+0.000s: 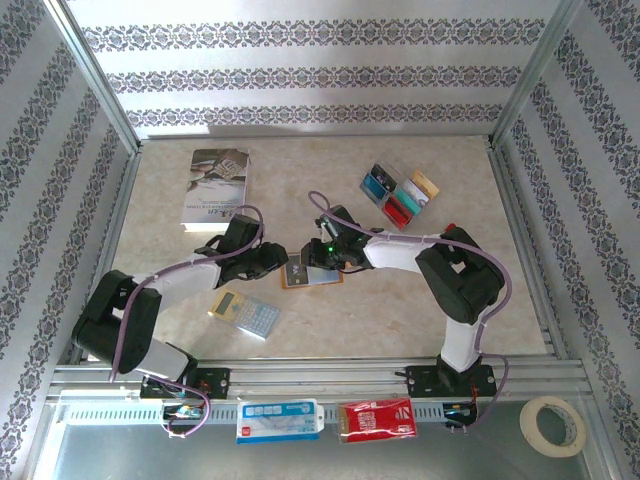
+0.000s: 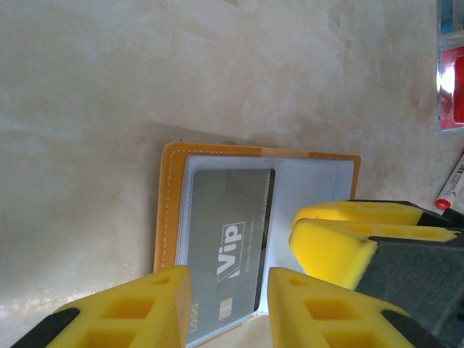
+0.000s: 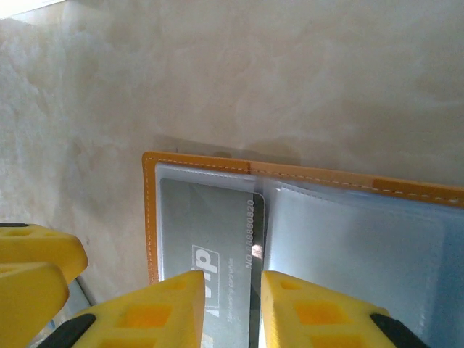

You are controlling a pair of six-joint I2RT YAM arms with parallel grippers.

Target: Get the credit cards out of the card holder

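Note:
The card holder point(image 1: 311, 273) lies open on the table, orange rim up, with clear blue-grey sleeves point(image 3: 348, 246). A grey "VIP" credit card point(image 2: 228, 239) sits in its left sleeve, also in the right wrist view point(image 3: 210, 225). My left gripper point(image 1: 275, 259) hovers at the holder's left side, open, its fingers straddling the card point(image 2: 228, 308). My right gripper point(image 1: 322, 250) stands over the holder's far edge, open with a narrower gap over the card's right edge point(image 3: 232, 312). Several coloured credit cards point(image 1: 400, 195) lie at the back right.
A grey book point(image 1: 215, 187) lies at the back left. A grey-and-yellow calculator point(image 1: 245, 313) rests near the front, left of centre. A tape roll point(image 1: 553, 424) sits beyond the front rail at right. The two grippers are close together over the holder.

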